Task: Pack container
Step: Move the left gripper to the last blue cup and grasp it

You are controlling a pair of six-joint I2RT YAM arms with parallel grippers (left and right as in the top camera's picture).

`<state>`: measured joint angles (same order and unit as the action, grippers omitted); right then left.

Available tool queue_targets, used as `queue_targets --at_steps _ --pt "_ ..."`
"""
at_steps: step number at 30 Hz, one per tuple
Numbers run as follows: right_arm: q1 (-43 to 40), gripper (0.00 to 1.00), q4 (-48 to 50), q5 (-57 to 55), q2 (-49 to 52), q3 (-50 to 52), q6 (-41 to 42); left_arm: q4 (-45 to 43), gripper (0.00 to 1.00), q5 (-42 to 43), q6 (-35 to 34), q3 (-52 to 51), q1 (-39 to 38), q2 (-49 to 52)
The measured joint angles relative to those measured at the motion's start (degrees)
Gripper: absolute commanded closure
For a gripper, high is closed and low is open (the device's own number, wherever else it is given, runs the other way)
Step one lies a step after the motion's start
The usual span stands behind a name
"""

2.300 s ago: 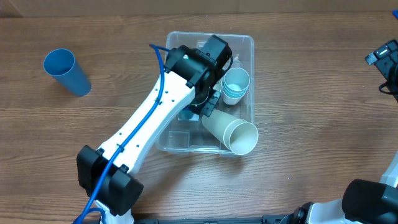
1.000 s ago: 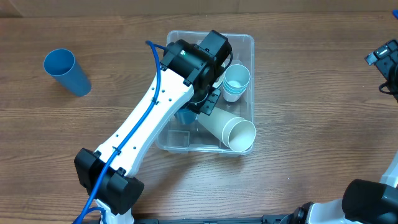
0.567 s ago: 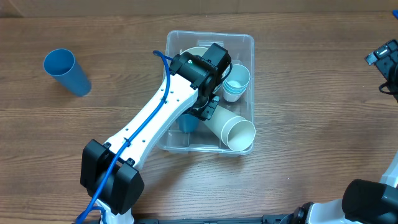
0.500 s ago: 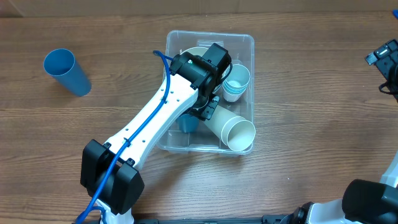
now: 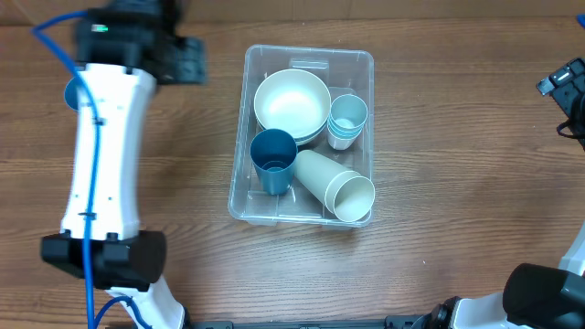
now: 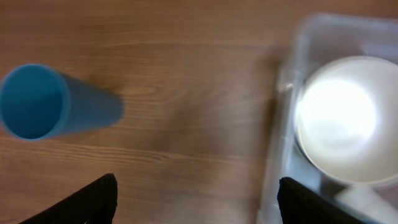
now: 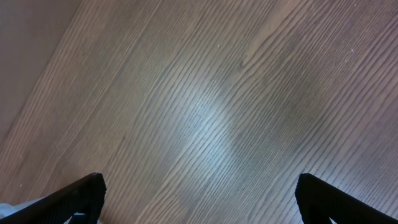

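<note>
The clear container (image 5: 309,55) sits mid-table. Inside it are a white bowl (image 5: 292,102), an upright dark blue cup (image 5: 273,160), stacked pale cups (image 5: 347,119) and a white cup (image 5: 338,187) lying on its side. My left gripper (image 5: 183,62) is up at the far left, away from the container, open and empty. In the left wrist view it (image 6: 198,202) hovers over bare wood between a blue cup (image 6: 43,102) on the table and the container's wall (image 6: 280,124). My right gripper (image 7: 199,193) is open over bare wood at the table's right edge.
The left arm (image 5: 101,164) runs down the left side of the table and covers most of the loose blue cup in the overhead view. The right arm's black parts (image 5: 567,87) sit at the right edge.
My left gripper has opened, leaving the dark blue cup standing in the container. The arm has lifted out and swung to the far left. The right arm has not moved.
</note>
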<state>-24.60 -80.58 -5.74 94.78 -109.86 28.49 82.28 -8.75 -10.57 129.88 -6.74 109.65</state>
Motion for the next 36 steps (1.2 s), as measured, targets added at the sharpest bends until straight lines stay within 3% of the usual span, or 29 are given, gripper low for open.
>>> queue_targets --at_steps 5,13,21,26,28,32,36 --pt "0.0 0.00 0.0 0.0 0.0 0.0 0.0 -4.0 0.08 2.4 2.3 0.0 10.3 3.3" --pt "0.0 0.00 0.0 0.0 0.0 0.0 0.0 -8.7 0.11 2.5 6.3 -0.1 12.4 19.3" --pt "0.0 0.00 0.0 0.0 0.0 0.0 0.0 -9.7 0.07 2.6 8.1 0.9 13.1 20.1" --pt "0.0 0.00 0.0 0.0 0.0 0.0 0.0 -6.7 0.09 3.4 10.4 9.0 12.7 20.2" --pt "0.0 0.00 0.0 0.0 0.0 0.0 0.0 -0.8 0.16 3.4 10.8 15.4 12.7 20.1" --pt "0.0 0.00 0.0 0.0 0.0 0.0 0.0 7.1 0.15 1.9 9.6 16.5 12.7 20.1" --pt "0.0 0.00 0.0 0.0 0.0 0.0 0.0 9.1 0.12 1.2 7.8 16.5 13.5 20.1"
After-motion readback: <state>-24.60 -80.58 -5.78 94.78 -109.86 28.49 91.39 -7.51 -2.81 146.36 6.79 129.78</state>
